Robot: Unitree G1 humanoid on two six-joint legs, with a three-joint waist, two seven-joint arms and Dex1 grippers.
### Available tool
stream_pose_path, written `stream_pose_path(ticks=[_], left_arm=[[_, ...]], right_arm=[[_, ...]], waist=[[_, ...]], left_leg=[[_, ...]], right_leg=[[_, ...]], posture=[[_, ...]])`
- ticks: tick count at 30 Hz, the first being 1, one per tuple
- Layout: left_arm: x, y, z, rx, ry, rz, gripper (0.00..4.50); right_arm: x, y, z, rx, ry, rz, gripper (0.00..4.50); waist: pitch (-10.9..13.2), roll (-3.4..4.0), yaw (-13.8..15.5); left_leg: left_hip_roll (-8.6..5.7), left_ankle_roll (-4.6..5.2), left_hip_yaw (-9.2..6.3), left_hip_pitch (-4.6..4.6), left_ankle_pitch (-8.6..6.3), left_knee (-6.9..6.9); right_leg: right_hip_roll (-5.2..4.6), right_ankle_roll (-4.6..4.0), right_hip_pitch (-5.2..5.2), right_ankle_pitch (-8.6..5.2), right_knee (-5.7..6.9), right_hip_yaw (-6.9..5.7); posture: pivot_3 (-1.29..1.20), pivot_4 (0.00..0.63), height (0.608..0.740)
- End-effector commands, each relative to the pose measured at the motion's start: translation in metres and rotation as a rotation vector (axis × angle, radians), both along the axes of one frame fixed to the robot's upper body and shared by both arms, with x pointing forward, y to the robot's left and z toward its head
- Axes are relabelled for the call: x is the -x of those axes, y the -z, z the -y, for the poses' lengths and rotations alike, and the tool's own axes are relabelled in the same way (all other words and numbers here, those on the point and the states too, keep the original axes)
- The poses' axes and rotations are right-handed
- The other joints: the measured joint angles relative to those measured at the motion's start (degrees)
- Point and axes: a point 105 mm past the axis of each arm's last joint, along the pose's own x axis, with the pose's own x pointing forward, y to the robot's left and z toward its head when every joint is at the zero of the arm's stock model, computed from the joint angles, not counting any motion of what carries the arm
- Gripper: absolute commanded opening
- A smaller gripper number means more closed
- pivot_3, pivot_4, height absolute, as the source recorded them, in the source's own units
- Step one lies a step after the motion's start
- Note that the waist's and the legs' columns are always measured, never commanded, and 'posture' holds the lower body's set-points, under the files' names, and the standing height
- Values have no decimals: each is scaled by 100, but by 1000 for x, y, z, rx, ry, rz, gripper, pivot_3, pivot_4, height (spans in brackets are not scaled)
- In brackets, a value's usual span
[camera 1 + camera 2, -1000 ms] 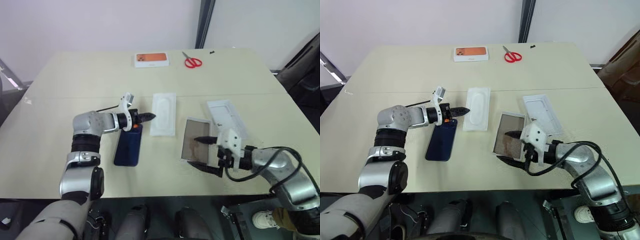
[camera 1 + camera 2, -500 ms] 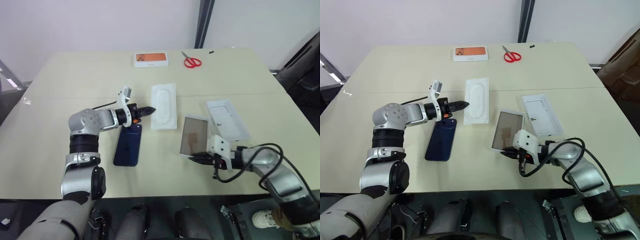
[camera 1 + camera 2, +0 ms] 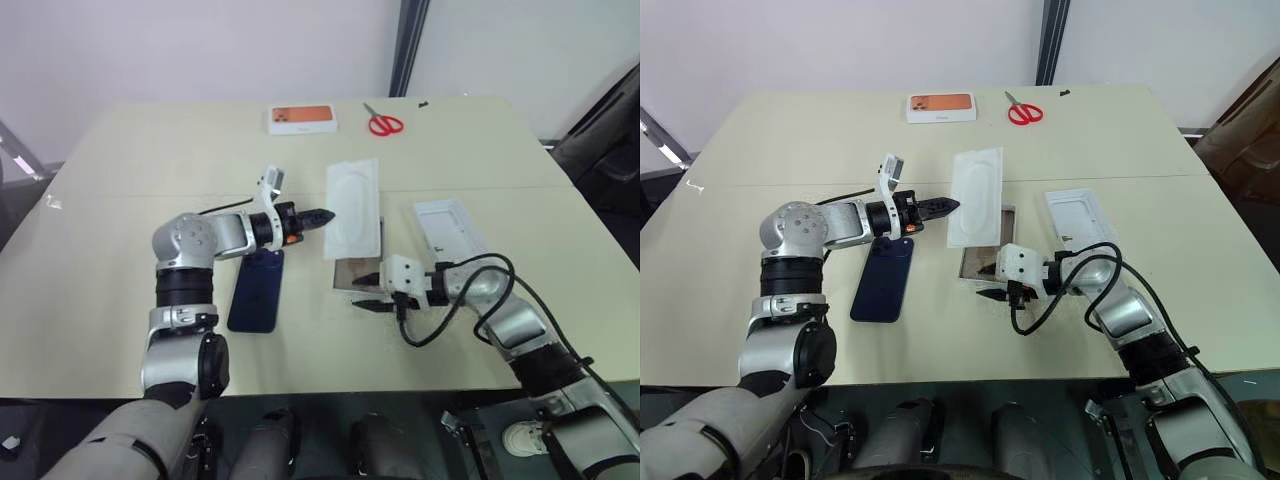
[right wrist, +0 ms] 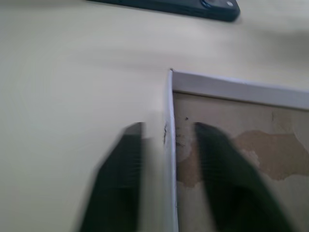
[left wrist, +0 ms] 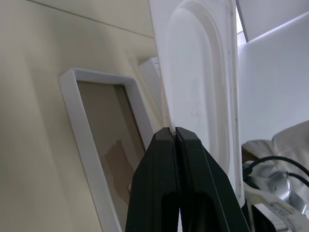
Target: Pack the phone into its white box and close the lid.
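In the left eye view, the left tool sat at frame centre, clamped on the edge of a thin white insert raised off the surface. The phone lay flat at centre-left, below that arm. The white box rested just right of centre, partly under the insert, with the lid to its right. The right tool stood parted at the box's lower end.

In the left wrist view, shut fingers pinched the insert.

In the right wrist view, spread fingers straddled the box's wall, gripping nothing.
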Motion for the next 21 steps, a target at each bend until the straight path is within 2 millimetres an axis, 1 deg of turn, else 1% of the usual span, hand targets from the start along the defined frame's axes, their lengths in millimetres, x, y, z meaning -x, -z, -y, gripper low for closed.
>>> stream_pose_path(ticks=[1,3,4,7,11,14,18,20,21], left_arm=[[5,-1,4,-9,13,35,0],[6,3,5,-42,13,50,0],[6,4,5,-49,10,53,0],[7,8,7,-82,18,76,0],[5,15,14,-94,15,75,0],[4,18,19,-113,22,81,890],[3,17,18,-127,18,95,2784],[5,12,18,-116,29,102,3716],[6,10,18,-110,37,107,3716]], right_arm=[[0,-21,14,-27,13,53,3316],[4,-25,26,-29,43,30,3316],[5,-26,35,-19,68,26,3316],[4,-29,57,-19,149,24,3316],[-3,-32,71,-28,227,56,3316],[-7,-33,76,-22,258,85,3347],[-7,-34,79,-29,277,88,3347],[-10,-36,80,-42,292,97,3347],[-12,-38,79,-61,301,103,3347]], waist=[[0,0,15],[0,0,30],[1,-2,30],[1,-2,22],[1,-1,2],[1,-1,8],[1,-1,14],[1,-1,13],[1,-1,14]], left_leg=[[0,0,0,0,0,0],[0,0,0,-1,0,1],[-1,0,-1,-1,0,2],[-1,0,-1,-1,-1,1],[1,0,0,-1,-1,-3],[0,0,1,-1,-1,-2],[0,0,1,-1,-1,0],[0,0,1,-1,-1,0],[0,0,1,-1,-1,0]], right_leg=[[0,0,0,0,0,0],[-1,0,1,0,-1,0],[-2,0,2,0,-1,0],[-2,0,5,0,-3,0],[0,0,1,0,-2,2],[-1,0,2,0,-2,2],[-1,0,3,0,-2,2],[-1,0,3,0,-2,2],[-1,0,4,0,-2,2]], posture=[[0,150,734],[0,150,734],[0,150,734],[0,150,734],[0,150,734],[0,150,734],[0,150,734],[0,150,734],[0,150,734]])
